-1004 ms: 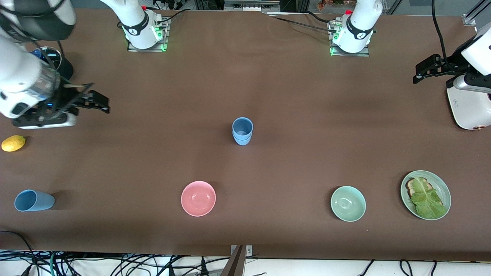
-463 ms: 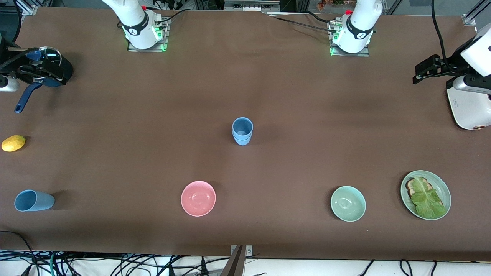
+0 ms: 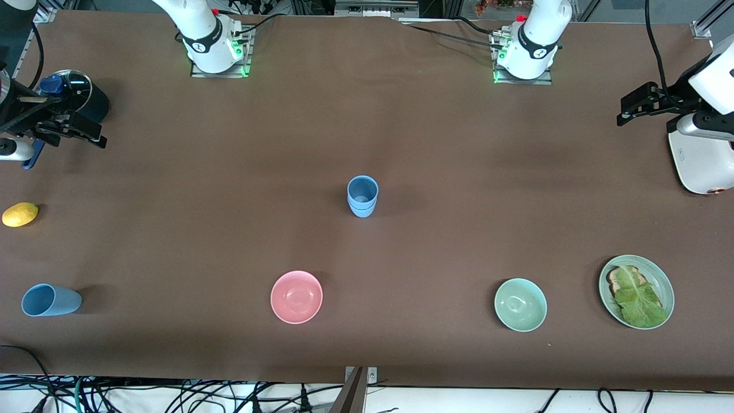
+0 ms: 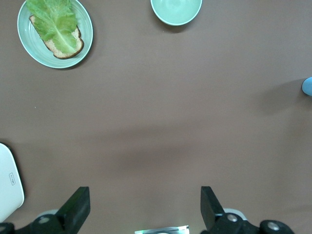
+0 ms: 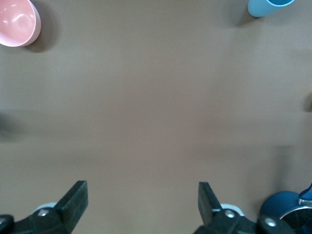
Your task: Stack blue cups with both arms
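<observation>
Two blue cups (image 3: 362, 197) stand nested in the middle of the table, and a third cup (image 3: 50, 300) stands upright near the right arm's end. The right gripper (image 3: 86, 132) hangs open above bare table beside the navy pot (image 3: 86, 94). The left gripper (image 3: 633, 106) hangs open beside the white appliance (image 3: 697, 163), holding nothing.
</observation>
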Controlling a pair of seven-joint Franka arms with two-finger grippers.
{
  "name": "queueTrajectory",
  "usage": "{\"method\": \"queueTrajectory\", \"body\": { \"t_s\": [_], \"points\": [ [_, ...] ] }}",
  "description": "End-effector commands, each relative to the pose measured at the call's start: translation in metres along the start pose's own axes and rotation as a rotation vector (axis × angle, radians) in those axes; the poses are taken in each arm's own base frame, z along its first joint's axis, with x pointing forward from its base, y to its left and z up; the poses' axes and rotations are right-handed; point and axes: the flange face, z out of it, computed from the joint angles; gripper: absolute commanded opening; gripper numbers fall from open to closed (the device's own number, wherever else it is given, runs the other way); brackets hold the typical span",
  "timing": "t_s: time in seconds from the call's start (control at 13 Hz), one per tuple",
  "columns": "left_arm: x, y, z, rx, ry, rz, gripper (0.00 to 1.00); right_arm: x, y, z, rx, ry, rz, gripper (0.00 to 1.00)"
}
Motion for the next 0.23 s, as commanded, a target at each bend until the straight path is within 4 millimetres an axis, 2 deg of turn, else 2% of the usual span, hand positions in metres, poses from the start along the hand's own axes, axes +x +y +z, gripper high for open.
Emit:
{"method": "queueTrajectory", "body": {
  "t_s": [0.0,0.15],
  "points": [
    [-0.0001,-0.0014,-0.0027,-0.015,-0.001,0.017,1.0,-0.0067,-0.0067,-0.0089,-0.004,0.003,-0.02,1.0],
    [-0.0001,-0.0014,-0.0027,-0.015,-0.001,0.017,1.0,-0.0093,-0.0073,-0.0115,-0.007,0.002,-0.021,1.0]
  ]
}}
